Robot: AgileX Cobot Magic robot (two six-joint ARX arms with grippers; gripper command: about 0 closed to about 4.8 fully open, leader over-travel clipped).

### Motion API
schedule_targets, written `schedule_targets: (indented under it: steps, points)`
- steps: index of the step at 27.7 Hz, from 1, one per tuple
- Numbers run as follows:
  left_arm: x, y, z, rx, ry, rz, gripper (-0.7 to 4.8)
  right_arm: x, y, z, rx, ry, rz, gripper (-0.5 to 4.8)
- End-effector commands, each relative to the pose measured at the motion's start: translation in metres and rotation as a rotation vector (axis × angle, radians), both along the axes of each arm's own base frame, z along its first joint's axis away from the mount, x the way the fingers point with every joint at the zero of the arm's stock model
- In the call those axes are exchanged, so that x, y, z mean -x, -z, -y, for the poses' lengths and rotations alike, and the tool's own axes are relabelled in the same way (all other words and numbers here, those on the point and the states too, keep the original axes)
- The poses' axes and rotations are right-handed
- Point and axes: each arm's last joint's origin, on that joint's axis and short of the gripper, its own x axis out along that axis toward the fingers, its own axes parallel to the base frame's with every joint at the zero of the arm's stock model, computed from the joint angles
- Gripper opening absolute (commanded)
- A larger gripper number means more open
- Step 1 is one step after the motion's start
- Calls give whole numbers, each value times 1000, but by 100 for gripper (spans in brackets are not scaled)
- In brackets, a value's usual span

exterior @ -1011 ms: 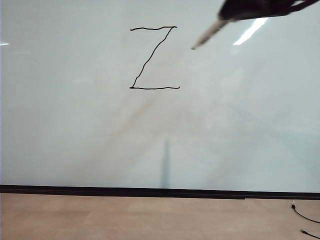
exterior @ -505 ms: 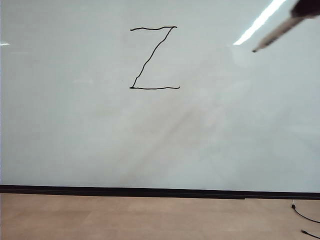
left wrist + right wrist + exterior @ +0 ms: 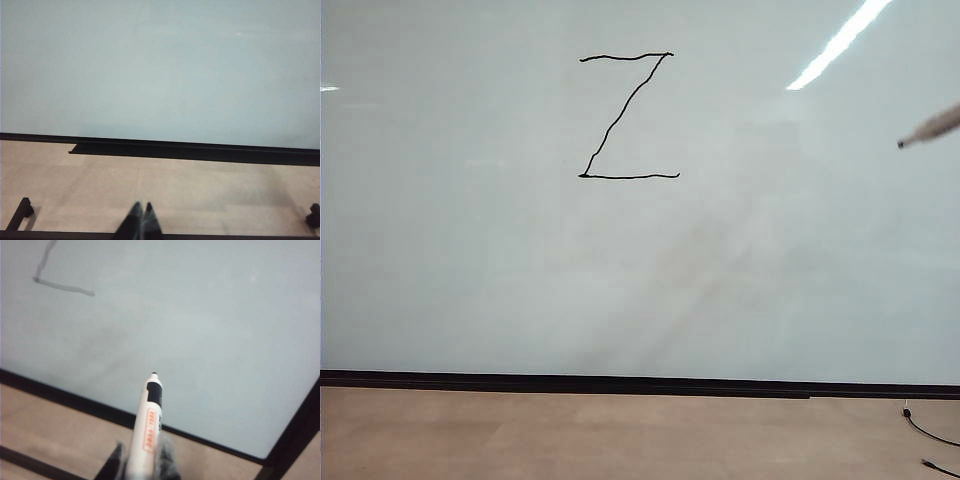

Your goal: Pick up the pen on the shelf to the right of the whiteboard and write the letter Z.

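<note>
A black hand-drawn letter Z [image 3: 628,116] stands on the upper middle of the whiteboard [image 3: 520,280]; its lower stroke also shows in the right wrist view as the letter Z [image 3: 62,287]. The pen [image 3: 146,430], white with red print and a dark tip, sticks out from my right gripper [image 3: 141,460], which is shut on its barrel. In the exterior view only the pen [image 3: 930,127] tip pokes in at the right edge, clear of the Z; the right gripper itself is out of that view. My left gripper [image 3: 141,207] is shut with nothing in it, low over the floor before the whiteboard [image 3: 160,70].
A black strip [image 3: 640,383] runs along the board's bottom edge above the tan floor [image 3: 620,435]. Black cables [image 3: 930,435] lie on the floor at the lower right. A black frame post [image 3: 295,435] borders the board's right side. Dark bars [image 3: 17,215] sit near the left gripper.
The right gripper with the pen has swung right and down, away from the Z; the gripper has left the exterior view and only the pen's tip remains.
</note>
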Motion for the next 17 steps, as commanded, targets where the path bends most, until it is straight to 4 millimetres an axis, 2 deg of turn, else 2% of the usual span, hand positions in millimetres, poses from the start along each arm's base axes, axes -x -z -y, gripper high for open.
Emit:
schedule_targets:
  steps: [1, 5, 9, 17]
  points:
    - [0, -1, 0, -5, -4, 7, -5, 0, 3, 0, -20, -3, 2, -8]
    - [0, -1, 0, -4, -1, 8, -5, -4, 15, -5, -30, -21, 2, -8]
    - [0, -1, 0, -4, -1, 8, -4, -10, 36, -11, -127, -59, 29, -8]
    - [0, -1, 0, -4, -1, 8, -5, -12, 44, -12, -121, -56, 17, -8]
